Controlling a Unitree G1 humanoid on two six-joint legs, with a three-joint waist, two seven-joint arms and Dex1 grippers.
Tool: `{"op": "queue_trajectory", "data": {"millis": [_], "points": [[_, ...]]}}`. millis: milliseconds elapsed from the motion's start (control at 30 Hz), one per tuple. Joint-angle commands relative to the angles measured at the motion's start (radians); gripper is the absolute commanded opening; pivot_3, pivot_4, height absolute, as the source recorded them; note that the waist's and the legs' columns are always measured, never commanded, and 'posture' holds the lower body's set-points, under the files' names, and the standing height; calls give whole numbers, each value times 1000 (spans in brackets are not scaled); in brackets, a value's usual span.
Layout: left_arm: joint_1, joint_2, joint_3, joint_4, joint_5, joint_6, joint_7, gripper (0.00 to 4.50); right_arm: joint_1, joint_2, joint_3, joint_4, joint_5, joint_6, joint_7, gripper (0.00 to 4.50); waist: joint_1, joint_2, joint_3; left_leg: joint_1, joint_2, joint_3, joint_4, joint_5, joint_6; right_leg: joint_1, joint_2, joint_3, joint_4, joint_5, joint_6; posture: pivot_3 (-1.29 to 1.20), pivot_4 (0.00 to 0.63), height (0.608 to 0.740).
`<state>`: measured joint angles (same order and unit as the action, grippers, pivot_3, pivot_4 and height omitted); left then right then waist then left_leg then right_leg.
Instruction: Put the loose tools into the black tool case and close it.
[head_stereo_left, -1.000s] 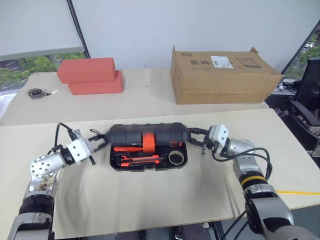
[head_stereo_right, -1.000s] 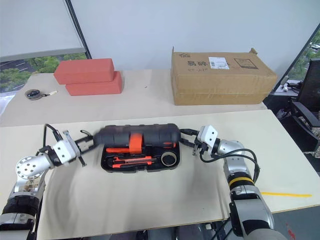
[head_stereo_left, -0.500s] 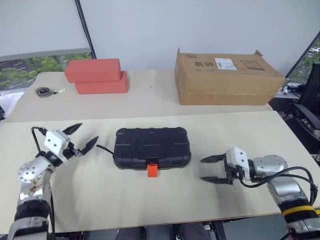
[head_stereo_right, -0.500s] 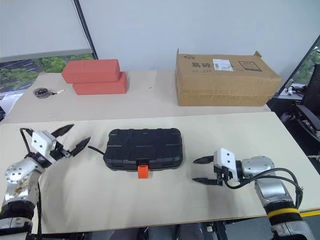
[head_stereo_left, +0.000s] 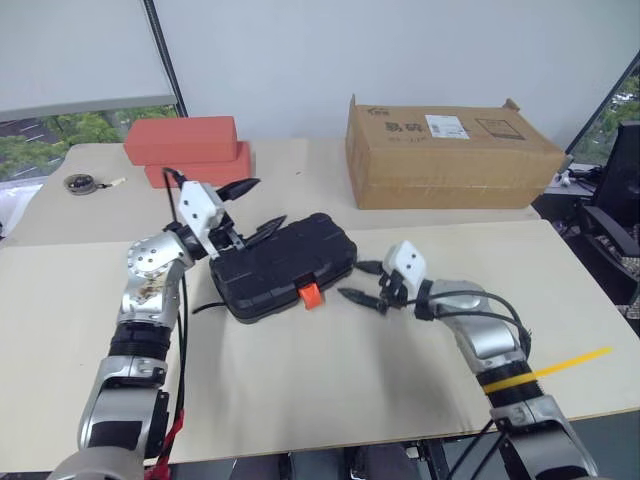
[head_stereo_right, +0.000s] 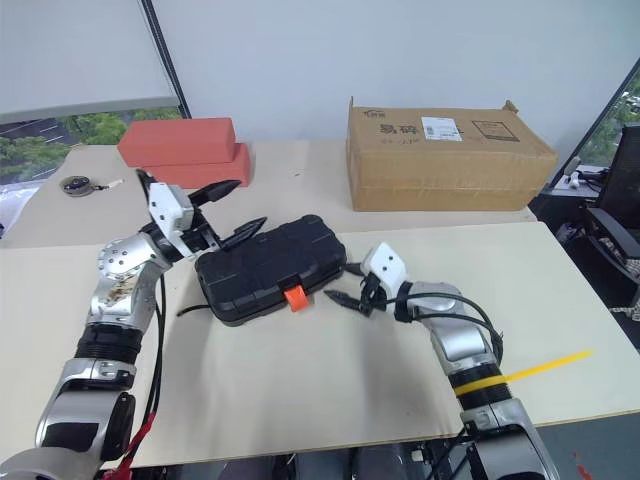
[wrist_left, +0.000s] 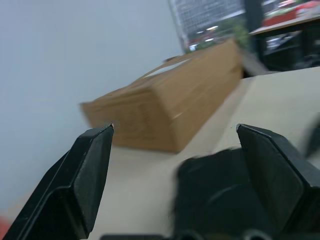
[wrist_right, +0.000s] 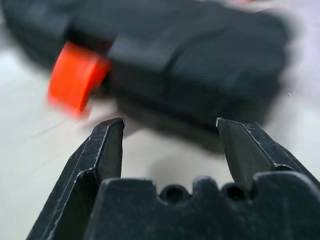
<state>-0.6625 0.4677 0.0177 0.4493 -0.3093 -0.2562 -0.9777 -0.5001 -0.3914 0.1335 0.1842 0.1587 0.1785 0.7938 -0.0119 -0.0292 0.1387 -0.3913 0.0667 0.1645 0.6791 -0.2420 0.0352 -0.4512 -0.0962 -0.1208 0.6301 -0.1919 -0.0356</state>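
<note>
The black tool case (head_stereo_left: 283, 266) lies shut on the near tabletop (head_stereo_left: 330, 380), skewed so its right end points toward two o'clock. Its orange latch (head_stereo_left: 310, 295) sticks out from the front edge and looks unfastened, though I can't be sure from here. No loose tools lie about, so I'd judge they are inside.

The left tool (head_stereo_left: 252, 208) hovers over the case's back-left corner at about eleven o'clock, its two black fingers spread wide with nothing between them. The right tool (head_stereo_left: 361, 282) sits low at three o'clock of the latch, just beside the case's front-right edge, fingers also apart and empty.

What worries me is that latch. If it isn't snapped home, the lid could spring open at any nudge. The right tool is coming at it from the side; a push there may slide or spin the whole case rather than seat the latch, since nothing pins the case down. The left tool, spread above the lid, could catch a rib.

Behind, at twelve, stand a cardboard box (head_stereo_left: 450, 150) and red blocks (head_stereo_left: 190, 150), well apart.
</note>
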Motion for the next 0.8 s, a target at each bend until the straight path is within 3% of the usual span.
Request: {"op": "queue_trajectory", "data": {"millis": [33, 200, 400, 567, 800], "points": [[6, -9, -50, 15, 71, -2, -8, 4193, 19, -10, -39, -69, 10, 34, -38, 3427, 0, 0, 0, -1, 0, 0, 0, 0, 0, 0, 1, 0, 0, 0, 0, 0, 150, 712], [32, -27, -109, 57, 177, 39, 55, 4193, 141, -36, -8, -345, 74, 276, -44, 3427, 1, 0, 0, -4, 0, 0, 0, -2, 2, -3, 0, 0, -2, 0, -1, 0, 150, 712], [109, -38, -182, 21, 257, 57, 59, 4193, 199, 24, 55, -585, 89, 583, -185, 3427, 1, 3, -3, -4, -1, -1, 1, -9, 14, -2, -3, 0, -2, -1, 1, 0, 150, 712], [143, -71, -200, 11, 294, 114, 133, 4193, 190, 102, 107, -623, 57, 724, -320, 3427, 6, 6, -5, 8, 0, -4, 1, -13, 5, 11, -4, -2, -2, -2, 0, 0, 150, 712], [139, -99, -166, 40, 291, 179, 228, 4193, 150, 168, 159, -602, 32, 796, -408, 3427, 13, 10, -8, 9, -2, -5, 1, -13, 6, 13, -9, -2, -2, -1, 1, 0, 150, 712]]}}
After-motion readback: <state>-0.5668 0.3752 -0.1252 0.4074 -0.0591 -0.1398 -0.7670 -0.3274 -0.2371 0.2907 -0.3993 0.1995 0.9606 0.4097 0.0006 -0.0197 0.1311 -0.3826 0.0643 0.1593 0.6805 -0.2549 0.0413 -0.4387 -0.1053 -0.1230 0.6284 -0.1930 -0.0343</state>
